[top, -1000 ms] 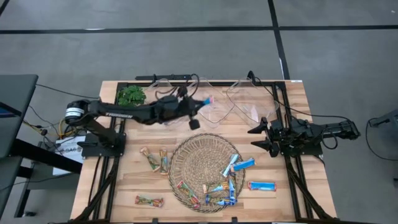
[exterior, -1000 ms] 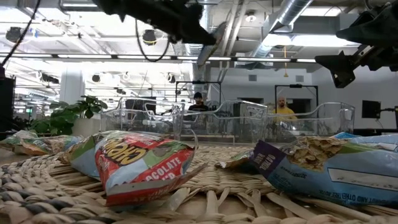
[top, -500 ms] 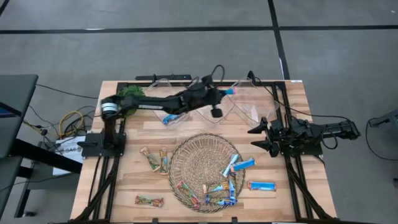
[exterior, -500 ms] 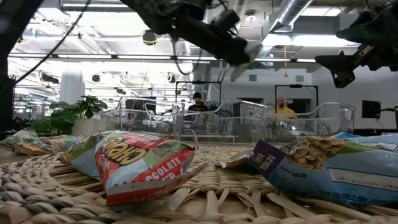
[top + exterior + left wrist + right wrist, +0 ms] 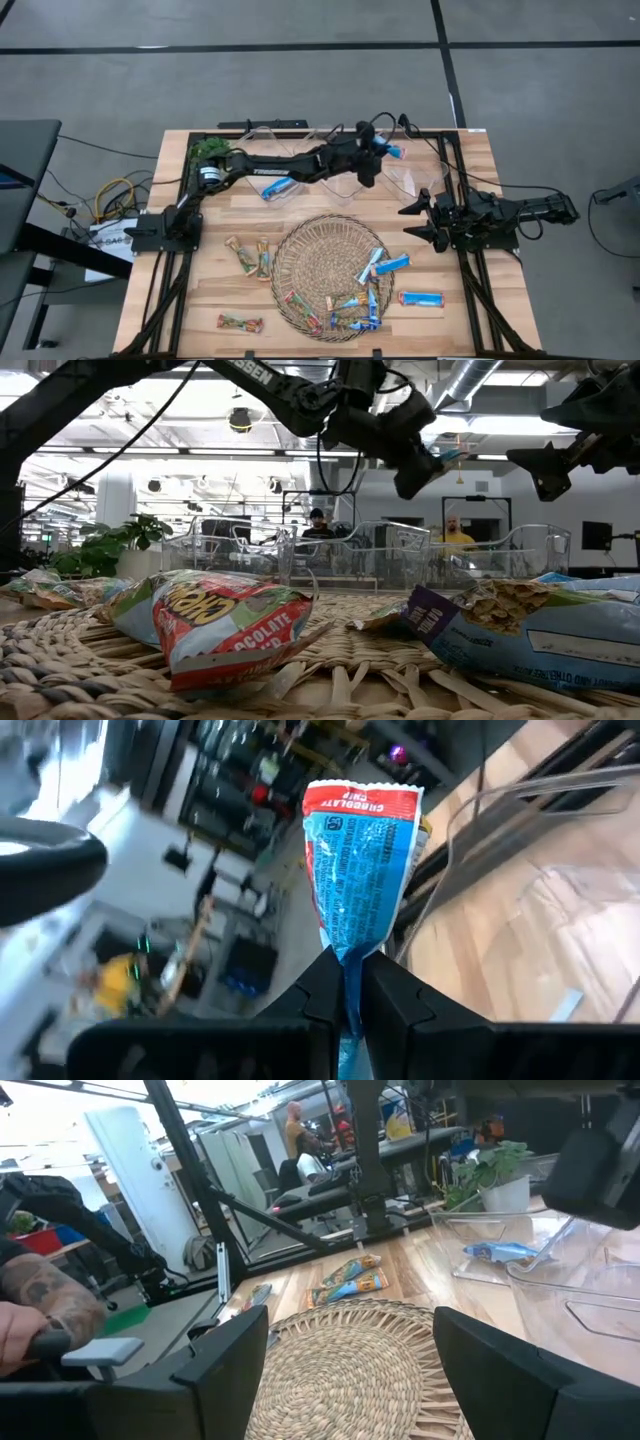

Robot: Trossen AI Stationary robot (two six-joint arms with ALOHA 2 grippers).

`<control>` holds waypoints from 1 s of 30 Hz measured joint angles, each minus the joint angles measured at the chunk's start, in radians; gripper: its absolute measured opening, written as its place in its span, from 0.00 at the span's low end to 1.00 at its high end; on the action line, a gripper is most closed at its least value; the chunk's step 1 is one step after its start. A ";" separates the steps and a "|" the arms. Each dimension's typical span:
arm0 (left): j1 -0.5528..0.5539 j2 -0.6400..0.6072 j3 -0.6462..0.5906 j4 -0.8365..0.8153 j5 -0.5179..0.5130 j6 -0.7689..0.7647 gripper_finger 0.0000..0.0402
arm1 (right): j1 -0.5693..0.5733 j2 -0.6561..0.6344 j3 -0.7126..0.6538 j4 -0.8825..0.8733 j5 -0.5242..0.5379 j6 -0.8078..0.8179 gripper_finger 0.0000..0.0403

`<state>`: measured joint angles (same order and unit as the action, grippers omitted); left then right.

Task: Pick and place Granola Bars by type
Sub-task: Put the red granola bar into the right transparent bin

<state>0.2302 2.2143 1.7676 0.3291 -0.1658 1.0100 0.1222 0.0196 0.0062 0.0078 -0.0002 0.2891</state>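
- Left gripper (image 5: 378, 148): we see it pinched on a blue bar (image 5: 358, 860), above the clear bins (image 5: 400, 175).
- Right gripper (image 5: 418, 220): we see it spread wide, empty, beside the tray (image 5: 300, 255).

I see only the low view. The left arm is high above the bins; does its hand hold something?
Observer: Yes. The left hand is shut on a blue bar with a red end.
Operator: Over which bin is it?
Observer: From above, over the rightmost clear bin.
Operator: Is any bin filled already?
Observer: One blue bar lies in the left bin.
Operator: And the right hand?
Observer: The right hand is open, beside the wicker tray.
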 joint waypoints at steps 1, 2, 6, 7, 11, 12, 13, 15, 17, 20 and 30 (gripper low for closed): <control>0.000 0.000 0.000 0.002 0.025 0.023 0.05 | 0.000 0.000 0.000 0.000 0.000 0.000 0.69; 0.000 0.000 0.000 -0.001 0.049 0.041 0.05 | 0.000 0.000 0.000 0.000 0.000 0.000 0.69; 0.000 0.000 0.000 0.009 0.099 0.051 0.05 | 0.000 0.000 0.000 0.000 0.000 0.000 0.69; -0.001 0.000 0.000 0.018 0.099 0.048 0.06 | 0.000 0.000 0.000 0.000 0.000 0.000 0.69; 0.006 0.000 0.000 0.026 0.117 0.034 0.13 | 0.000 0.000 0.000 0.000 0.000 0.000 0.69; 0.008 0.000 0.000 0.027 0.123 0.018 0.16 | 0.000 0.000 0.000 0.000 0.000 0.000 0.69; 0.010 0.000 0.004 0.025 0.125 -0.001 0.20 | 0.000 0.000 0.000 0.000 0.000 0.000 0.69; 0.014 0.000 0.015 0.026 0.123 -0.035 0.27 | 0.000 0.000 0.000 0.000 0.000 0.000 0.69; 0.017 0.000 0.023 0.033 0.112 -0.051 0.35 | 0.000 0.000 0.000 0.000 0.000 0.000 0.69; 0.018 0.000 0.023 0.034 0.098 -0.069 0.46 | 0.000 0.000 0.000 0.000 0.000 0.000 0.69; 0.019 0.000 0.023 0.047 0.005 -0.119 0.67 | 0.000 0.000 0.000 0.000 0.000 0.000 0.69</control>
<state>0.2493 2.2139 1.7905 0.3763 -0.1608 0.8909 0.1219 0.0196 0.0059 0.0082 -0.0002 0.2890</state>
